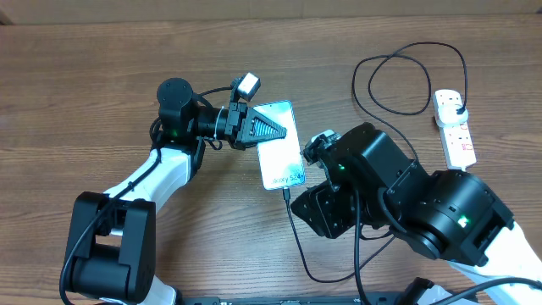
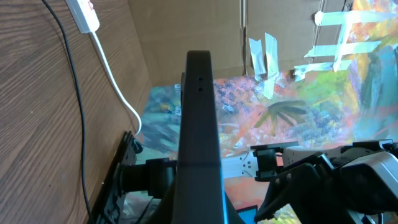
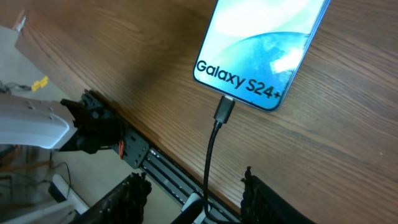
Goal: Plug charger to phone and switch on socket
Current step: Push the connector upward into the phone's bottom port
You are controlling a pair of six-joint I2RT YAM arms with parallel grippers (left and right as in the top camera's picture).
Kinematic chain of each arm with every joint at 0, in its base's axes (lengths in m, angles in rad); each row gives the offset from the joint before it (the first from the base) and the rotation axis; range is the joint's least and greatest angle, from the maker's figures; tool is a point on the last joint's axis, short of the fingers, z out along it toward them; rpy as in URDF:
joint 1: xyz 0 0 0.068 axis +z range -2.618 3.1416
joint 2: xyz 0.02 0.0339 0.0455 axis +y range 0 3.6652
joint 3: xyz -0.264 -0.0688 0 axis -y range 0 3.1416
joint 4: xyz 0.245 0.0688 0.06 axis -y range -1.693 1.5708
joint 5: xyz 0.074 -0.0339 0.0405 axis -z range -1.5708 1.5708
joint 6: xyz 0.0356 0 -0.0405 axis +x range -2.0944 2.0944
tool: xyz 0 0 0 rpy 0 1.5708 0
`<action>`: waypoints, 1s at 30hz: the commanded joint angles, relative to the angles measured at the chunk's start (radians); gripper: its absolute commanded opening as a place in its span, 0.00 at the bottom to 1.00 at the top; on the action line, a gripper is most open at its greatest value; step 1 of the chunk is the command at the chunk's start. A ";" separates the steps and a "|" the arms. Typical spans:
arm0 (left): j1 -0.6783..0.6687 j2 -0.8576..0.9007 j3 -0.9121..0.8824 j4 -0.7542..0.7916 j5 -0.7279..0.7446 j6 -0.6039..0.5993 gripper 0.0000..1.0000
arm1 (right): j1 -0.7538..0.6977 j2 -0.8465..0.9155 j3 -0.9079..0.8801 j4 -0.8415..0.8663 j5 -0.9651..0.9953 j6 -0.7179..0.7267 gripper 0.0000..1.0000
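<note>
We see the phone [image 1: 284,161], the charger [image 3: 224,112] tip at its port and the right pincer [image 3: 198,186] released either side of it. We cannot tell whether the left pincer [image 1: 264,130] grips the phone. We should close on the charger tip again, then go to the socket [image 1: 456,131] by the right edge.

phone [image 1: 280,166] top hidden beneath left tool [image 1: 276,130], socket [image 1: 455,127] switches perhaps too small to read

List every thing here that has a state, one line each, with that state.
phone: screen lit; can't tell whether it is held up above the table.
charger: connector tip at the phone's bottom edge, looks plugged in; its plug sits in the socket.
socket: charger plug in its end outlet; switch position too small to tell.
left gripper: shut; can't tell whether it is holding the phone.
right gripper: open, straddling the charger's cable.
</note>
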 commanded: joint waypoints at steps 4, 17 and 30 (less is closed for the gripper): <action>-0.002 -0.001 0.014 0.006 -0.004 0.023 0.04 | 0.001 0.019 -0.139 0.060 -0.029 0.080 0.52; -0.002 -0.001 0.014 0.005 -0.089 0.009 0.04 | 0.109 0.024 -0.243 0.220 0.058 0.134 0.42; -0.002 -0.001 0.014 0.005 -0.081 0.000 0.04 | 0.123 0.044 -0.235 0.203 0.161 0.212 0.43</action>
